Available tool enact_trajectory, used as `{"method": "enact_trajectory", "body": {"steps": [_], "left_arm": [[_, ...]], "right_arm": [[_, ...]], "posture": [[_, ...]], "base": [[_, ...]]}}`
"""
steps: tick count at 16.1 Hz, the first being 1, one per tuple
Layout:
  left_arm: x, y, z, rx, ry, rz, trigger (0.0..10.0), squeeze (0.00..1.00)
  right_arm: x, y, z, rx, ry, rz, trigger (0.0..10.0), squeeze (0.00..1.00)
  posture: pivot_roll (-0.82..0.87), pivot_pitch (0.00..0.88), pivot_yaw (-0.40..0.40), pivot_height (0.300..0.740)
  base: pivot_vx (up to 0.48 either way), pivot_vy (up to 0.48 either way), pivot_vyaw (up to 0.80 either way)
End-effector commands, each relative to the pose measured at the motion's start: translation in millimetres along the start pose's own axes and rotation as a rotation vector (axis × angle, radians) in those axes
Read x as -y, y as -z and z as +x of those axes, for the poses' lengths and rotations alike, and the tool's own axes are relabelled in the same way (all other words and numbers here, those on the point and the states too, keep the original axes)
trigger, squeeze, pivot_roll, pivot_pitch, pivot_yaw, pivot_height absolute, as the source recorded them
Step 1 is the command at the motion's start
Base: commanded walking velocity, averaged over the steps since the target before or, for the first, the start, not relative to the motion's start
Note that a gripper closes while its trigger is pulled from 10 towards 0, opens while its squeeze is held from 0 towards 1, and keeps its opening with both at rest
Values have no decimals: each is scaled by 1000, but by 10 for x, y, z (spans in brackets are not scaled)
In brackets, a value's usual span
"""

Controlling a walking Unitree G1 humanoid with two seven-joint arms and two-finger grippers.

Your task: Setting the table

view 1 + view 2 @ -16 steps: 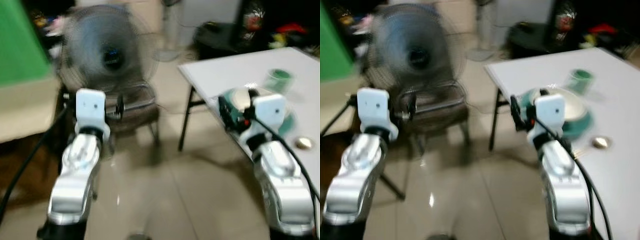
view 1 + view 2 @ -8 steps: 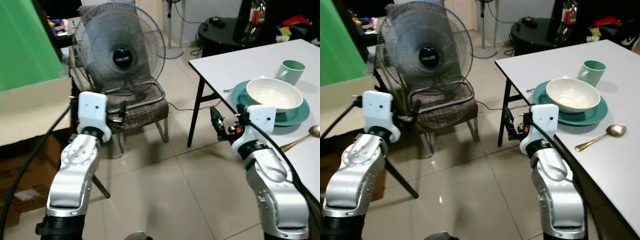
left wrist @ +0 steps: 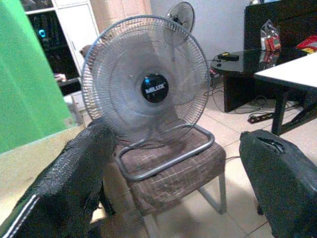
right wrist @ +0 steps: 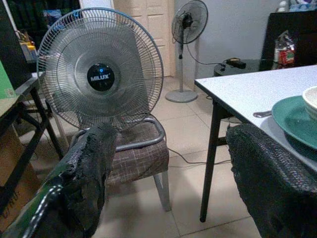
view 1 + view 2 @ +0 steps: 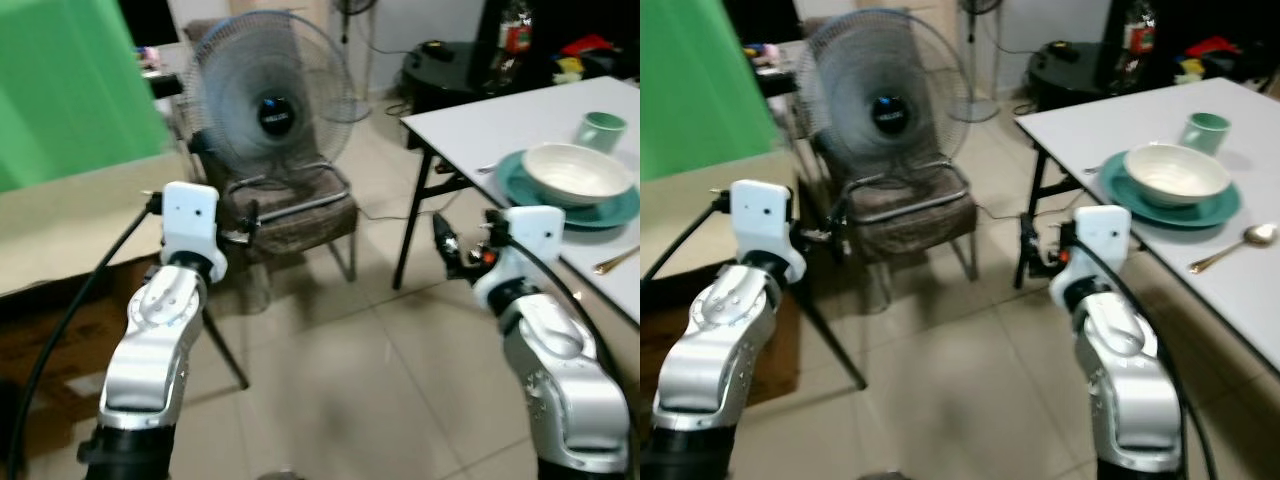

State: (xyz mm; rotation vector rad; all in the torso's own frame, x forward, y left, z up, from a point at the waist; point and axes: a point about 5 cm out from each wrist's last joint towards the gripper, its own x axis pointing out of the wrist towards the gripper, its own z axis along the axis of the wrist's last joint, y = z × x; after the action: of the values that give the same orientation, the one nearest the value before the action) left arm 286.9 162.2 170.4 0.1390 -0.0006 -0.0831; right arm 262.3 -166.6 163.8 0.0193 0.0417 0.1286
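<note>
Both grippers, left gripper (image 3: 173, 183) and right gripper (image 4: 171, 178), gape wide and empty facing the fan (image 5: 885, 105), while bowl (image 5: 1175, 172) on plate (image 5: 1120, 190), mug (image 5: 1205, 130) and spoon (image 5: 1235, 248) sit near the table (image 5: 1090, 125) front edge, so a turning right arm risks clipping that edge.

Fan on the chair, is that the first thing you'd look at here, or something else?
Yes, the big fan on the brown chair sits right in the middle, with a bright green screen on the left. On the right, a white table holds a white bowl on a teal plate, a green cup and a gold spoon. Both hands, left and right, are open and empty.
</note>
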Motion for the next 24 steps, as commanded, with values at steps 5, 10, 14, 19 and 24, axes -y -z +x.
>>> {"method": "enact_trajectory", "body": {"steps": [5, 10, 14, 19, 24], "left_arm": [[-73, 29, -2, -16, -36, 9, 10000, 0], [-55, 134, -136, -40, -103, -25, 10000, 0], [-48, 93, -150, -24, -108, -9, 10000, 0], [-43, 2, -96, 4, -61, -2, 10000, 0], [-50, -27, -78, 22, -38, 1, 10000, 0]], "right_arm": [[-91, -33, 83, 13, -48, 13, 10000, 0], [-80, -11, 93, -20, -116, -59, 10000, 0], [-62, 9, 157, -27, -120, -42, 10000, 0], [-127, 153, 7, -56, -98, 66, 10000, 0], [-168, 197, 3, -66, -121, 22, 10000, 0]], "posture": [[34, 0, 67, 740], [62, 0, -18, 740], [93, 0, -32, 740], [78, 0, 51, 740], [67, 0, 70, 740]], "base": [[0, 326, 0], [0, 326, 0], [0, 326, 0], [0, 52, 0], [181, 0, 189]]}}
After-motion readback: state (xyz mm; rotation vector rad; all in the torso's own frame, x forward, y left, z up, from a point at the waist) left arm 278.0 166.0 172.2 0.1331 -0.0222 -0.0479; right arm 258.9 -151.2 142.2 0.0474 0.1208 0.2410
